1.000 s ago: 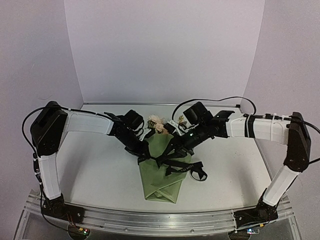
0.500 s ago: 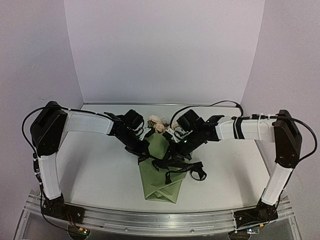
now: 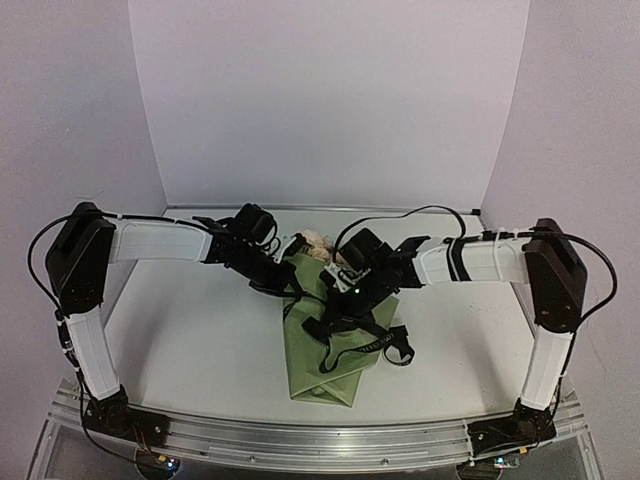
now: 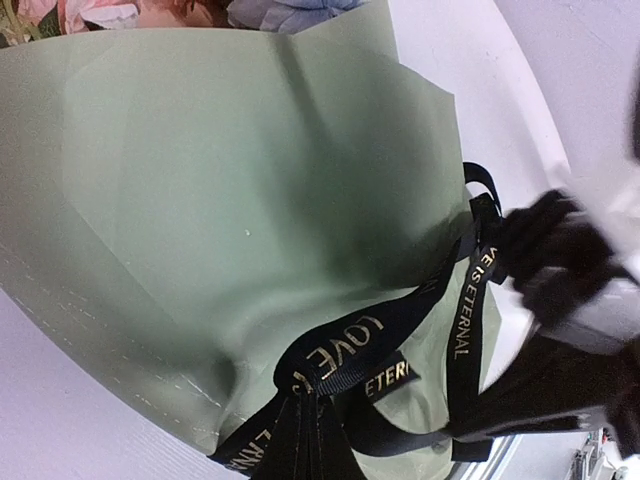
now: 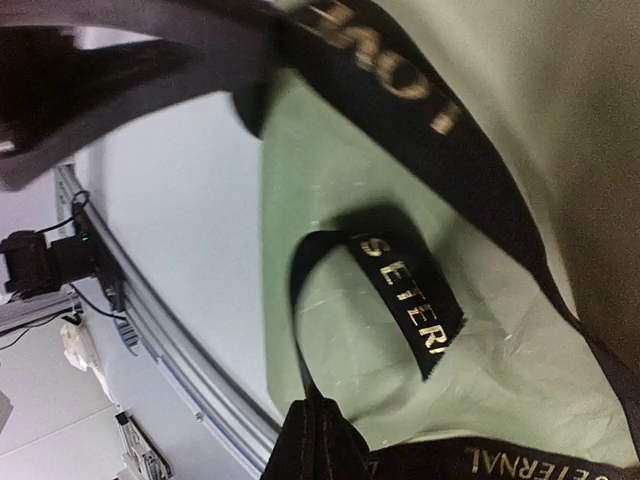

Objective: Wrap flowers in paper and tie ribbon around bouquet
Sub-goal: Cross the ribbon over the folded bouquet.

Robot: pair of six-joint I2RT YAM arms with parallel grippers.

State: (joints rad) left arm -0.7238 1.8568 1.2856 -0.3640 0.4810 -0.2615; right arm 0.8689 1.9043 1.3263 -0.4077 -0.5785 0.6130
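Note:
The bouquet (image 3: pixel 322 350) lies in the middle of the table, an olive-green paper (image 4: pixel 200 180) cone with its narrow end toward the near edge. Cream and pale blue flowers (image 3: pixel 318 240) show at its far, wide end, and peach and blue blooms (image 4: pixel 100 12) peek over the paper's edge in the left wrist view. The black ribbon (image 3: pixel 368 338) with gold lettering crosses the cone's middle in loops. My left gripper (image 3: pixel 284 290) (image 4: pixel 298 405) is shut on a ribbon strand (image 4: pixel 350 345). My right gripper (image 3: pixel 336 302) (image 5: pixel 318 405) is shut on another ribbon strand (image 5: pixel 405 290).
The white table (image 3: pixel 190 330) is closed in by white walls behind and at both sides. An aluminium rail (image 3: pixel 320 440) runs along its near edge, also seen as the rail (image 5: pixel 150 330) in the right wrist view. Both wrists crowd close together above the bouquet.
The left jaws closed on the ribbon. The right arm swung left over the bouquet and the left arm drew back to the left, pulling the ribbon's loops tighter across the cone.

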